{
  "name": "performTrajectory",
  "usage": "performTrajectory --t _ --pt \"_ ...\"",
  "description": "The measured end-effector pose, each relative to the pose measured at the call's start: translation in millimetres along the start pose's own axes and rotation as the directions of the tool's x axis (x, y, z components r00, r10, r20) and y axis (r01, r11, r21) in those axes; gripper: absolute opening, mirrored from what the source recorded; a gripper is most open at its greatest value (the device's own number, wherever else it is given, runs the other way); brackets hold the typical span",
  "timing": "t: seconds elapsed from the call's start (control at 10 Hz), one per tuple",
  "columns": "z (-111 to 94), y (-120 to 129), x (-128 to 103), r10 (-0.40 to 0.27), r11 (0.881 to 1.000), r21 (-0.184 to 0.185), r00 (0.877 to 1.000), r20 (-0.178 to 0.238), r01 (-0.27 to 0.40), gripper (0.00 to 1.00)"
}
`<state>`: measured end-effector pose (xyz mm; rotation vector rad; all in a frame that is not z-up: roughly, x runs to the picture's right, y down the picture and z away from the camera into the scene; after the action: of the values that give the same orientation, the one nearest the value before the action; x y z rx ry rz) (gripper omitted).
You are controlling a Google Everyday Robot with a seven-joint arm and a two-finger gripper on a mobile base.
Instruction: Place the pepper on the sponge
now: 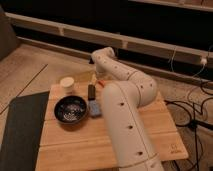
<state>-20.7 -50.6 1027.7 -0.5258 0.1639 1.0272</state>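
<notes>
Wooden table (165, 125), dark mat (20, 130) left, tan floor (30, 65), dark ledged wall (150, 42), cables (195, 107) right.

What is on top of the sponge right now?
Nothing shows on the sponge; the arm covers its right edge. The gripper is at the far edge of the table, behind the black block.

sponge (94, 108): sm. blue-grey block, flat, mid desk (75, 145)
pepper: can't make out
hand (96, 76): low, desk's far edge
</notes>
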Motion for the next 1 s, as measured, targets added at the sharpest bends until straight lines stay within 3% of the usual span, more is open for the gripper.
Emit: performTrajectory --t 0.5,0.6,1.0 --pt "24.2 -5.0 14.9 0.032 0.999 -0.019 0.996 -0.079 -0.033 0.65" --pt "27.6 -4.2 15.1 0.028 0.999 -0.023 0.996 -0.087 -0.030 0.60" --pt "30.5 -8.2 13.0 0.028 0.999 -0.026 0.995 -0.095 -0.031 0.16"
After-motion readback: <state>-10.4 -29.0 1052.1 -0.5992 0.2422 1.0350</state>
